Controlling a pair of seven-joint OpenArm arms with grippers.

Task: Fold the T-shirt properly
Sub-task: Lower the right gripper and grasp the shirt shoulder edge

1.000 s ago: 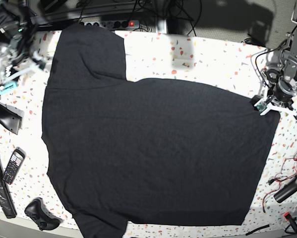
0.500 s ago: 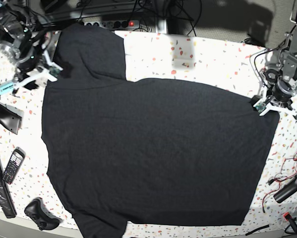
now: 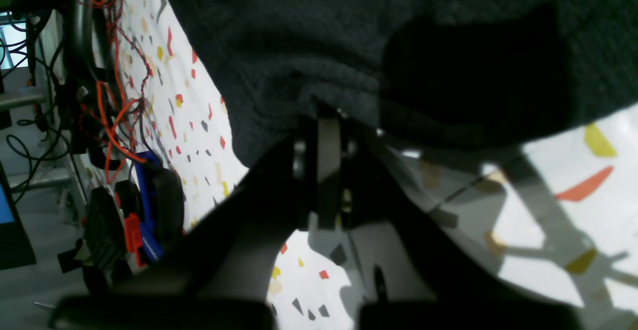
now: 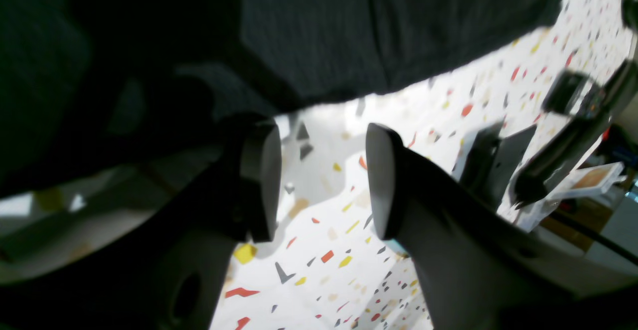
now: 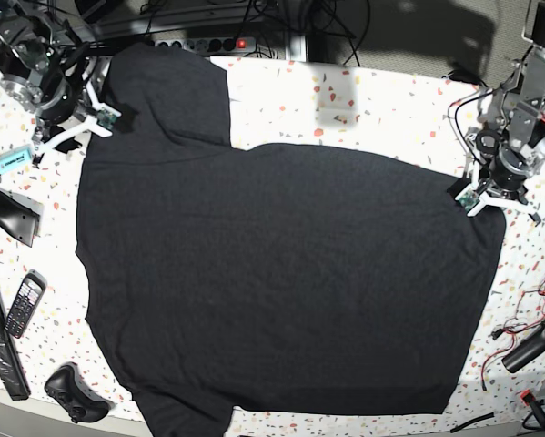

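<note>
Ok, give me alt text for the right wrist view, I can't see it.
The right end effector hangs open over the speckled table, nothing between its fingers, just short of the black T-shirt edge that fills the upper frame.

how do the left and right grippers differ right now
The left gripper is shut, its jaws pinching the T-shirt hem; the right gripper stands open with only bare table between its pads. Both sit at an edge of the shirt.
</note>
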